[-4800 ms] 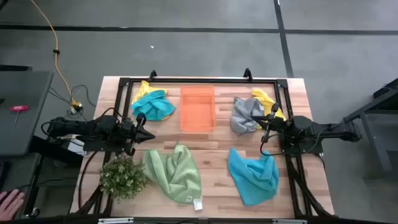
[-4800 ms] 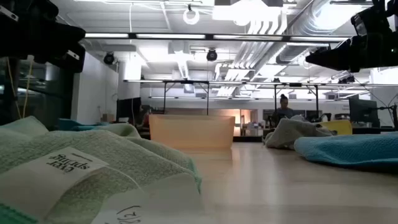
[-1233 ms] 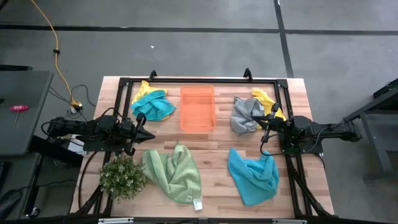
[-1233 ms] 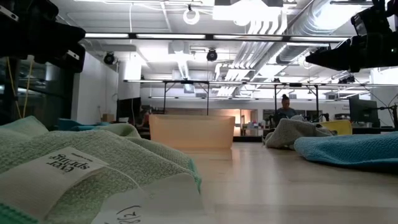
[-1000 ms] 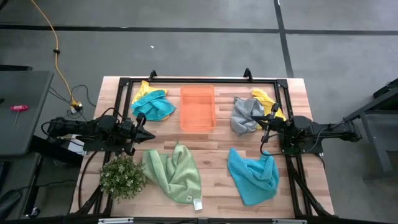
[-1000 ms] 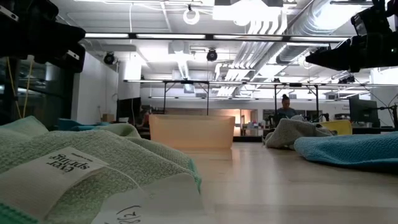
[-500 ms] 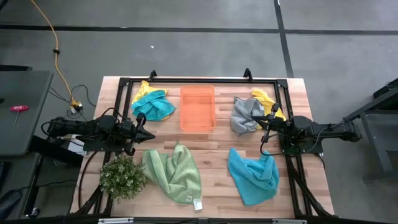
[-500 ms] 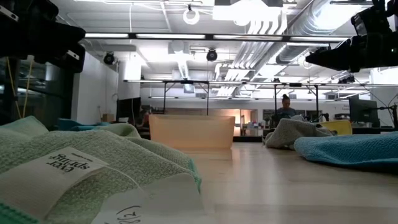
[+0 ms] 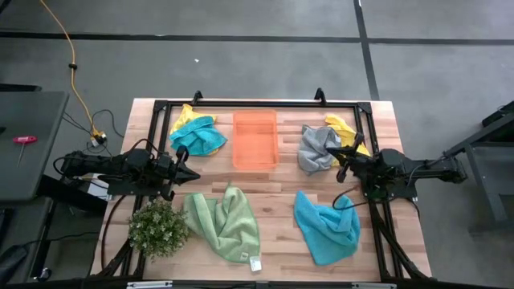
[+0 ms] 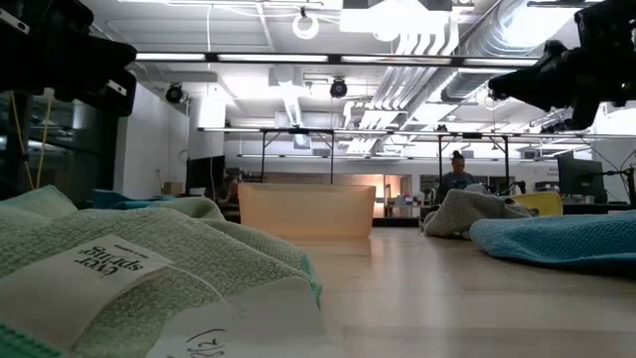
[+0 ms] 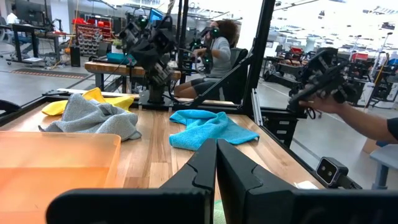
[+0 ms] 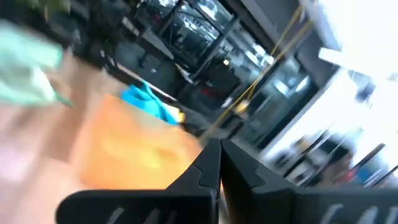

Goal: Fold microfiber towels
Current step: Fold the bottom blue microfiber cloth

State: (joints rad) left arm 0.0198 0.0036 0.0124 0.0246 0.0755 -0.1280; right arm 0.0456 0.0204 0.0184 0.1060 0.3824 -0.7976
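Several microfiber towels lie crumpled on the wooden table. A teal-blue one (image 9: 325, 229) is near the front right and a light green one (image 9: 225, 223) with a white tag (image 9: 255, 263) near the front left. A grey one (image 9: 317, 148) lies on a yellow one (image 9: 347, 128) at the far right. A teal one (image 9: 198, 138) lies on a yellow one (image 9: 185, 116) at the far left. My left gripper (image 9: 193, 173) (image 11: 216, 163) hovers shut at the left side and my right gripper (image 9: 340, 166) (image 12: 220, 163) shut at the right side. Both are above the table and hold nothing.
An orange translucent bin (image 9: 255, 140) stands at the far middle. A small bushy plant (image 9: 158, 227) sits at the front left corner. A black frame (image 9: 241, 104) runs around the table. Beyond the right edge, a person's hand (image 11: 336, 102) holds a device.
My right gripper has rolled about its own pointing line while staying in place and shut; its wrist view now shows the table tilted. The left arm and all towels have kept still.
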